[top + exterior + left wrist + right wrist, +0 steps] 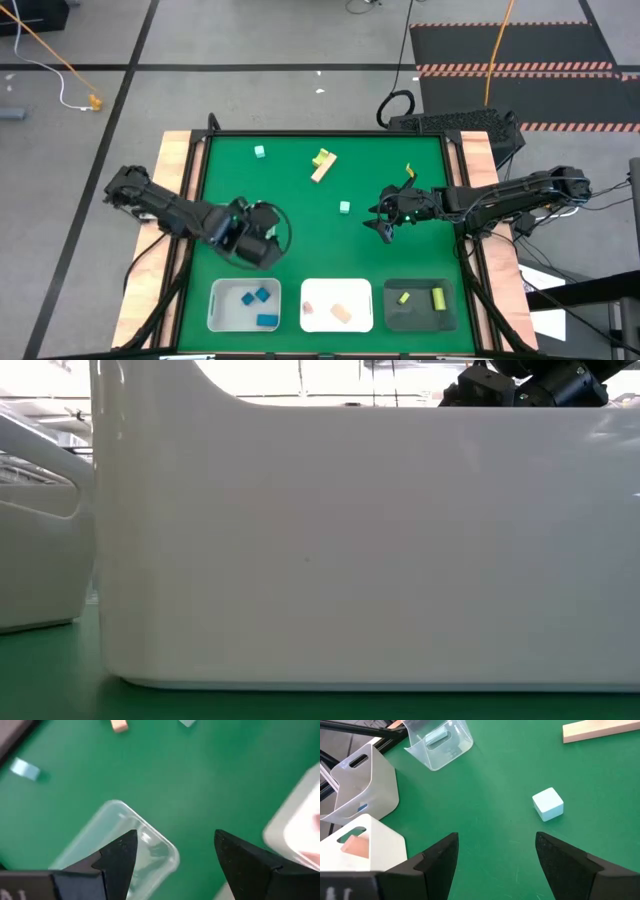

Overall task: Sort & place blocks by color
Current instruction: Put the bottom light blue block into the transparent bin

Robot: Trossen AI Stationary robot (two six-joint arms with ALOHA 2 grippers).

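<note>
Loose blocks lie on the green table: a mint cube point(259, 152) at the far left, a tan bar point(322, 170) with a yellow-green block point(322, 157) beside it, another mint cube point(344, 207) in the middle, and a yellow-green piece point(408, 172). My left gripper point(262, 245) point(175, 840) hangs open and holds nothing, above a clear tray point(125, 835). My right gripper point(384, 228) point(495, 837) stands open over the table. The middle mint cube point(547, 804) lies ahead of it, untouched.
Three trays line the near edge: a pale one point(216, 305) with blue blocks, a white one point(337, 288) with tan blocks, a dark one point(420, 322) with yellow-green blocks. A white tray wall point(350, 540) fills the low view. Bare green table lies between the arms.
</note>
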